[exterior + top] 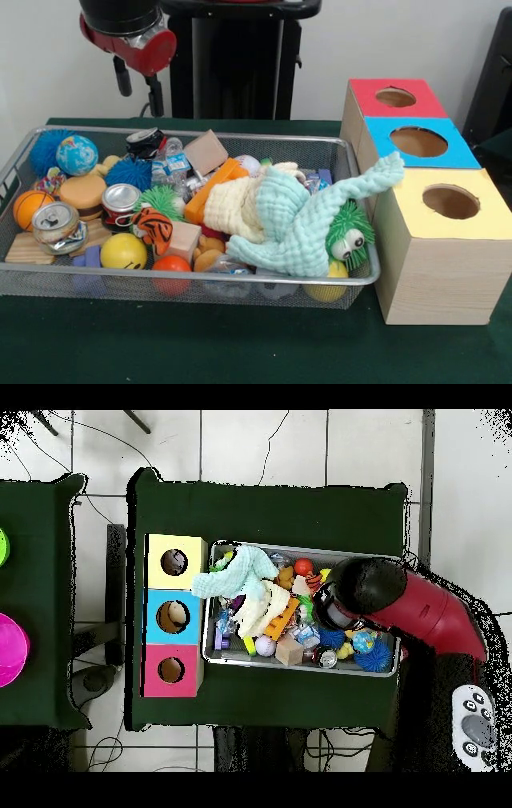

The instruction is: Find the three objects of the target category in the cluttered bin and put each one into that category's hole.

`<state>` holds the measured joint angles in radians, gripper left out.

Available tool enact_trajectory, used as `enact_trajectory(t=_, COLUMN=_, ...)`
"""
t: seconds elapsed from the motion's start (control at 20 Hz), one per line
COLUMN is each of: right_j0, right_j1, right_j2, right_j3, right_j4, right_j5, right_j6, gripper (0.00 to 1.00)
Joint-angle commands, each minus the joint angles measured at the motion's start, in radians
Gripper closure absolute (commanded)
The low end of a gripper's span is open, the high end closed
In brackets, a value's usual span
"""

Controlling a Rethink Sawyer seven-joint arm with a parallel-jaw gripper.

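The wire mesh bin (pixel 192 133) is full of mixed toys: a mint green cloth (pixel 300 228), a cream cloth (pixel 232 210), a green fuzzy toy with eyes (pixel 350 230), three cans (pixel 120 200), a globe ball (pixel 77 154), a basketball (pixel 30 206) and wooden blocks (pixel 206 151). The mint cloth hangs over the bin's end towards the yellow box (pixel 416 216). My gripper (pixel 138 88) hangs open and empty above the bin's far left part. In the overhead view the arm (pixel 400 599) covers the gripper and the right part of the bin (pixel 290 669).
Three wooden boxes with round holes stand in a row beside the bin: red top (pixel 368 94), blue top (pixel 460 152) and yellow top. The overhead view shows them as yellow (pixel 158 549), blue (pixel 155 616) and red (pixel 155 674). Something pale shows inside the blue hole (pixel 176 615).
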<state>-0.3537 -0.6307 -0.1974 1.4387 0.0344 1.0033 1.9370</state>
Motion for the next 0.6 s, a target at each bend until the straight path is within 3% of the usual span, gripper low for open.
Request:
enact_trajectory(t=0.05, right_j0=-0.068, right_j1=-0.01, right_j2=0.125, right_j3=0.208, right_j4=-0.075, right_j5=-0.143, right_j6=-0.15, gripper=0.0)
enact_trajectory(t=0.3, right_j0=-0.103, right_j1=0.015, right_j2=0.136, right_j3=0.199, right_j4=-0.121, right_j5=-0.194, right_j6=-0.149, gripper=0.0)
enact_trajectory(t=0.6, right_j0=-0.173, right_j1=0.026, right_j2=0.169, right_j3=0.159, right_j4=-0.181, right_j5=-0.185, right_j6=-0.2, gripper=0.0)
